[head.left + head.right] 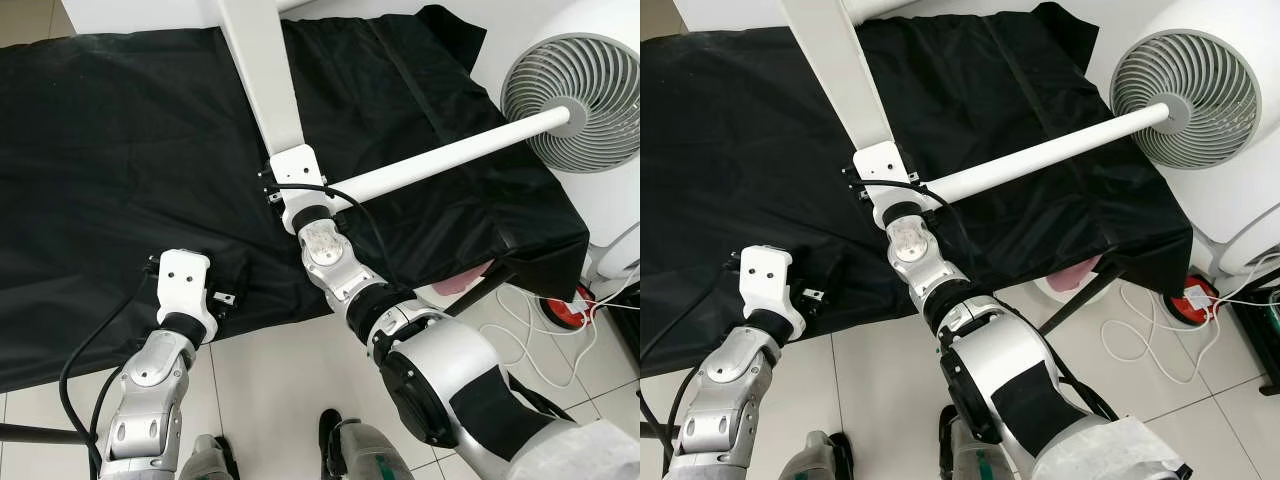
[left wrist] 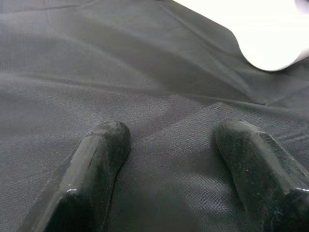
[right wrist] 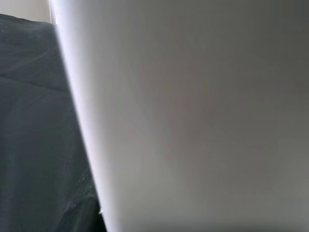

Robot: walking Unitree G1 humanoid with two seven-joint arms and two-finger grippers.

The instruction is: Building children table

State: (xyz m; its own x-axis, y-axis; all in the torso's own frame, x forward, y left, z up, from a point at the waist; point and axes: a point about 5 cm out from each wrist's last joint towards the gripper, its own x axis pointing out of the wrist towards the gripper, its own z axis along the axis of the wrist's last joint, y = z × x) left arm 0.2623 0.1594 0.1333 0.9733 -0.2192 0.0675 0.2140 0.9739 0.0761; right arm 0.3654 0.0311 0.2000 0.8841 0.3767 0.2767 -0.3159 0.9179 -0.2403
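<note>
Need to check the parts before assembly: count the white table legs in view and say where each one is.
2. One white leg sticks out at the far edge of the black cloth. The other leg angles toward the fan on the robot's right. More may be hidden.

Black cloth (image 1: pixel 120 150): matt woven fabric, finely textured and creased. White table leg (image 1: pixel 450 155): smooth round rod with a satin finish. White panel (image 1: pixel 262 70): smooth, matt. Left end effector fingers (image 2: pixel 91 169): glossy black plastic, slightly pitted. Arms (image 1: pixel 150 400): brushed silver metal. Floor (image 1: pixel 270 380): glossy pale tiles.
</note>
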